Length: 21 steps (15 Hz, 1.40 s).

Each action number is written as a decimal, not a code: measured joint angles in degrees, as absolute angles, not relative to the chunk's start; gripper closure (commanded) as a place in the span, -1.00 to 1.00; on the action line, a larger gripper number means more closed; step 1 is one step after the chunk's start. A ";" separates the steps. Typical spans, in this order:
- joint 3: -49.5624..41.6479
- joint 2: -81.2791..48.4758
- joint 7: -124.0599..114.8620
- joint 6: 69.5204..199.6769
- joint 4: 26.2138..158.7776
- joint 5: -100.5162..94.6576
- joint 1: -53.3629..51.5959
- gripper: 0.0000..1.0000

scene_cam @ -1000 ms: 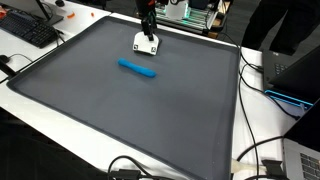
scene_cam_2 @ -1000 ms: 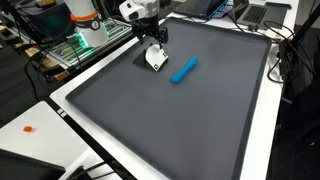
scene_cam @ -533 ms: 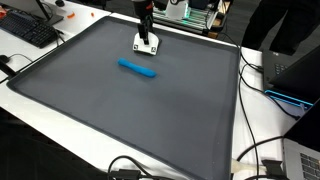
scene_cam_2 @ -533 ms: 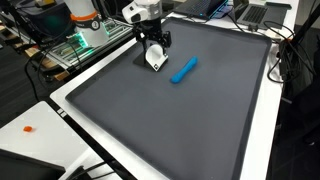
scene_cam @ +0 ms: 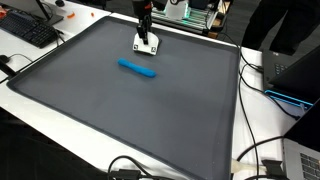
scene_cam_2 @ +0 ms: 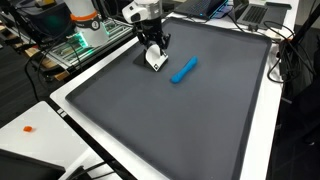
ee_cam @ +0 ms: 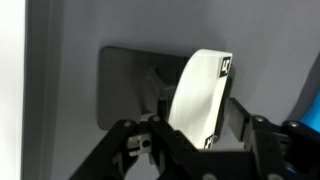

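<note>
Our hand [scene_cam_2: 153, 48] sits half open around the small white block [ee_cam: 200, 95] by the worktop's [scene_cam_2: 30, 115] far edge. We cannot tell if it squeezes. The blue stick [scene_cam: 137, 68] lies near, on the wide grey mat [scene_cam: 150, 115].

White object [ee_cam: 200, 95]: lower end was hidden behind gripper [ee_cam: 195, 148] at 6 o'clock; its print was too blurred to read; finger contact could not be told. Blue object [ee_cam: 313, 105]: was cut off at 3 o'clock edge.
</note>
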State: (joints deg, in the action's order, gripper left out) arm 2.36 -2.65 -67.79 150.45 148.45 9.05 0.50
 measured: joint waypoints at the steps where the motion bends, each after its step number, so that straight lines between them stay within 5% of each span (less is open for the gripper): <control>1: 2.35 -2.65 -67.97 150.57 148.45 9.05 0.46 0.56; 5: 2.34 -2.63 -68.68 151.24 148.32 9.18 0.44 1.00; 21: 1.68 1.09 -68.84 151.07 146.51 11.58 0.30 0.96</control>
